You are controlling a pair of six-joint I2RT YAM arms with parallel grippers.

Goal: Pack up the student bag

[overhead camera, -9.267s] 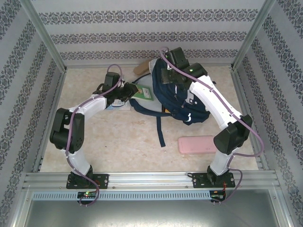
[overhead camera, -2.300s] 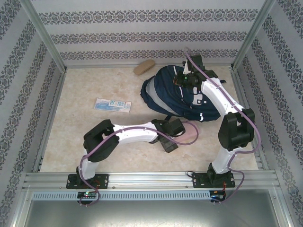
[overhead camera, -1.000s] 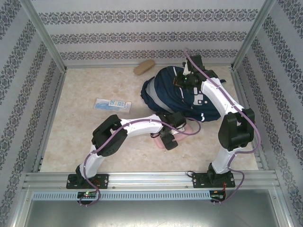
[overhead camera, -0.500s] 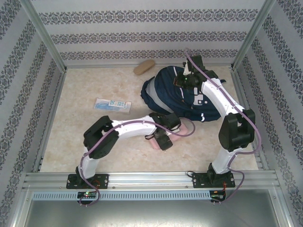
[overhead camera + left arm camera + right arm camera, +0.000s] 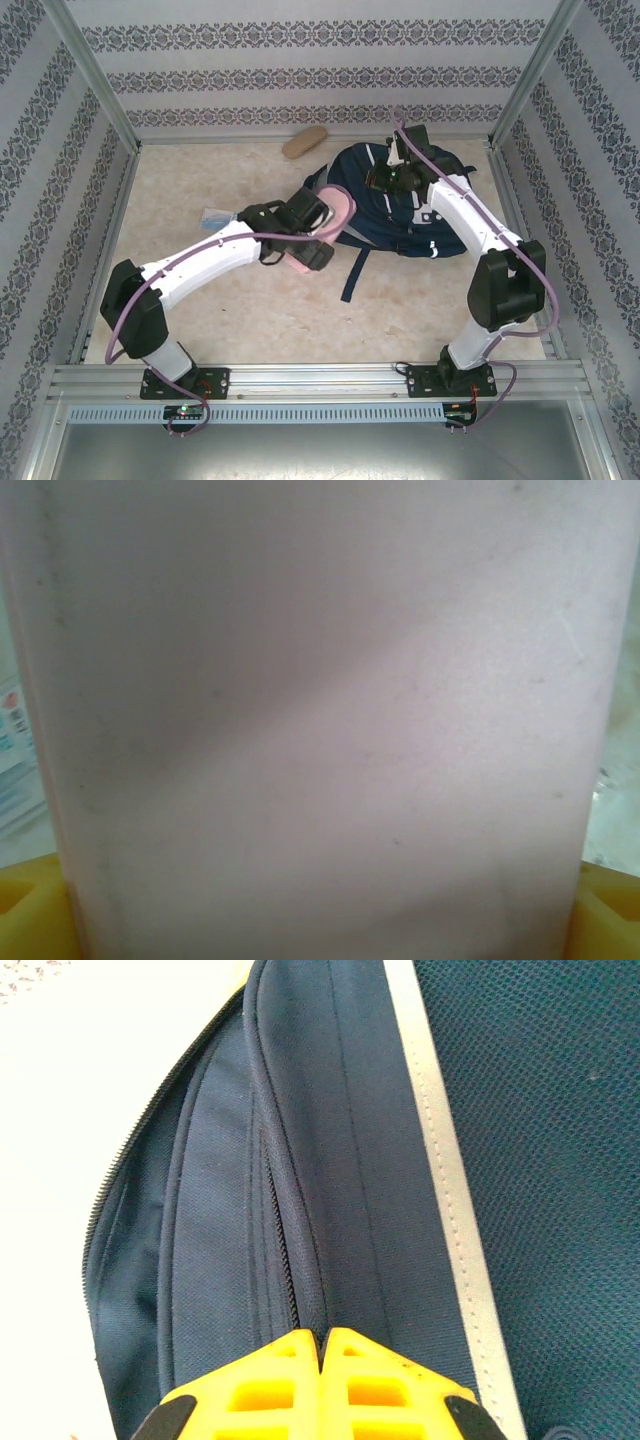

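Note:
The student bag (image 5: 400, 205) is a navy backpack lying at the back right of the table. My right gripper (image 5: 385, 178) rests on its top, shut on a fold of the fabric beside the zipper (image 5: 285, 1260); in the right wrist view the yellow fingertips (image 5: 285, 1355) meet on that fold. My left gripper (image 5: 318, 232) is shut on a flat pink case (image 5: 338, 212), holding it tilted above the table at the bag's left side. That pink case (image 5: 320, 710) spans the left wrist view between the yellow fingers (image 5: 22, 912).
A tan oblong object (image 5: 305, 142) lies by the back wall. A blue-and-white packet (image 5: 215, 215) lies on the table, partly under my left arm. A dark strap (image 5: 352, 270) trails from the bag toward the front. Metal frame posts bound the table.
My left arm has lifted the pink case off the table in front of the bag and swung it back and left to the bag's left side. The right gripper keeps its hold.

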